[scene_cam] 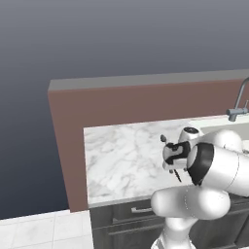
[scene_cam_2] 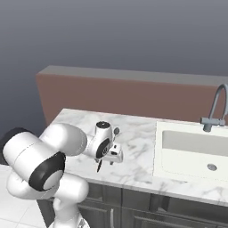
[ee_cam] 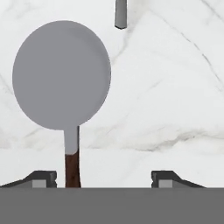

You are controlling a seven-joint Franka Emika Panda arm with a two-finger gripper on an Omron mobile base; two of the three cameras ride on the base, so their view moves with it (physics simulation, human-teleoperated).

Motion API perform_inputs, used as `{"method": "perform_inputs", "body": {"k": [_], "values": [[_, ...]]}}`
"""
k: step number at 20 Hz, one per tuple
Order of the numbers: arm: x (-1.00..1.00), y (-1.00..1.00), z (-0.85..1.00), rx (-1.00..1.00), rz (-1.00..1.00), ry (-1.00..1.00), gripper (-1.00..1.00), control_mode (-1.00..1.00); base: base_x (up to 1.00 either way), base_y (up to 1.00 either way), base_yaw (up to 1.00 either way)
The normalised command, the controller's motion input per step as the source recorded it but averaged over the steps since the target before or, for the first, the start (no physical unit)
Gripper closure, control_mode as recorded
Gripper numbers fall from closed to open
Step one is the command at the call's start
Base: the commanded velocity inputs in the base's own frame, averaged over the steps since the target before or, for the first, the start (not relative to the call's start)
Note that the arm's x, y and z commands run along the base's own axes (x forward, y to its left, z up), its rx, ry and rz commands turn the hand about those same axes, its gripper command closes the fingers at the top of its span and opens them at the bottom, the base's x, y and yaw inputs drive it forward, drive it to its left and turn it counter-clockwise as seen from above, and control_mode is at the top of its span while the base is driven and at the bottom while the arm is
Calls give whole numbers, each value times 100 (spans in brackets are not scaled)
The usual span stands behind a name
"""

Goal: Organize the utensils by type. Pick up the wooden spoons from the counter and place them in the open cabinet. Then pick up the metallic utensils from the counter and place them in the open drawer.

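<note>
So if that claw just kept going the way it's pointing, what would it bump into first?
Probably the metal utensil lying on the marble counter: its handle passes just inside one fingertip of the gripper. The space midway between the jaws looks like bare marble, though depth is hard to judge.

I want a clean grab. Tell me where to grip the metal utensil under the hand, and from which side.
Grip the thin handle, from straight above. The utensil lies flat on the counter; its broad round head leaves nothing to pinch. The handle sits off to one side between the gripper tips, so centre over it.
</note>
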Motion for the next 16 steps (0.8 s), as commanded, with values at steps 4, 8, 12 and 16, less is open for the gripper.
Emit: {"method": "perform_inputs", "body": {"k": [4, 8, 12, 16], "values": [[-9, 23, -71, 0, -6, -8, -100, -100, 0, 0, 0], [-19, 33, -80, -2, -7, -14, 100, -100, 0, 0, 0], [-25, 29, -86, -5, -7, -17, 100, -100, 0, 0, 0], [-31, 26, -88, -9, -8, -17, 100, -100, 0, 0, 0]]}}
